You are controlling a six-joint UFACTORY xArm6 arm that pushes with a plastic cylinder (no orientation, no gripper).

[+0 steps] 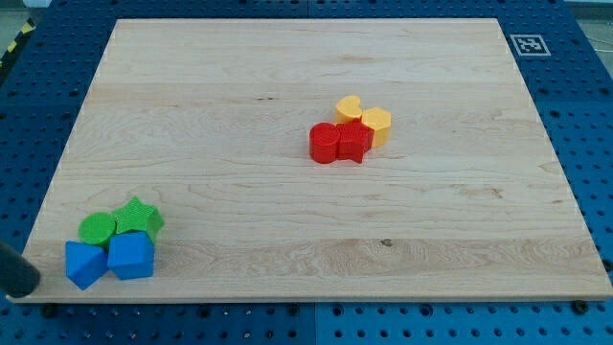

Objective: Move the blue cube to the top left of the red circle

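Dark rod at view's far left bottom edge, my tip (36, 285) bare, touching nothing. Just right of tip: blue wedge (84, 264), blue cube (130, 256), green blocks above. Well apart rightward: red circle (325, 143), red star, two yellow blocks.

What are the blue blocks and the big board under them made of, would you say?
The blue cube and the other blue block look like moulded or printed plastic: uniform saturated colour, matte with a faint sheen, no grain. The board looks like pale, smooth-finished wood, with long grain lines and a small dark knot. My tip is a dark rod left of them; its material is unclear.
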